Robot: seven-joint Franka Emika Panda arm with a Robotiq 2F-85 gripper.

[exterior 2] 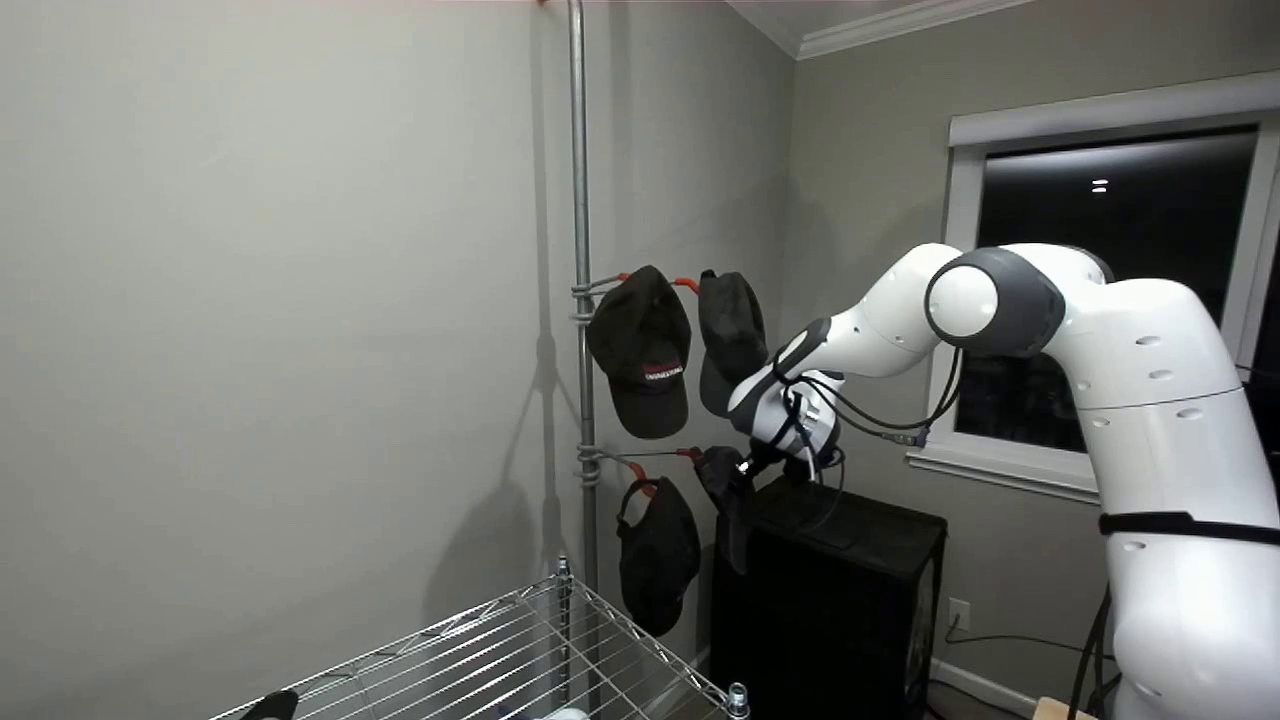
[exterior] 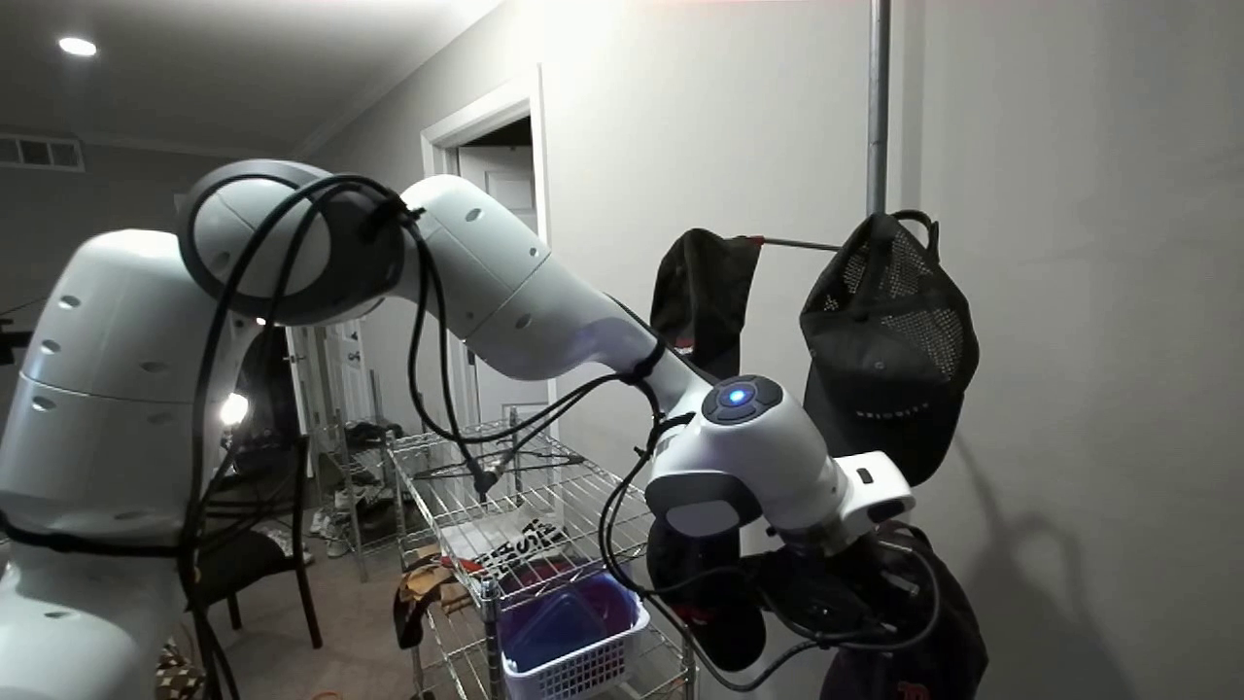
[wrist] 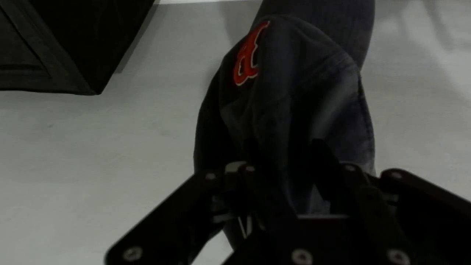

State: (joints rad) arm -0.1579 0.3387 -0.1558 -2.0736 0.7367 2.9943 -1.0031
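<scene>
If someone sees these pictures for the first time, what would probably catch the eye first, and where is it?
Probably the big white robot arm, arching across both exterior views. Next, the black caps hung from a tall metal pole, also in both exterior views. In the wrist view, a red letter stands out on a dark cap at the jaws; whether they grip it is too dark to tell.

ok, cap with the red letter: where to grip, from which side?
I'd take the dark cap by its crown, closing across the lengthwise crease, clear of the red letter and brim. Come from the side away from the wall, which stands behind it. The crease suggests soft fabric that should bunch easily.
</scene>
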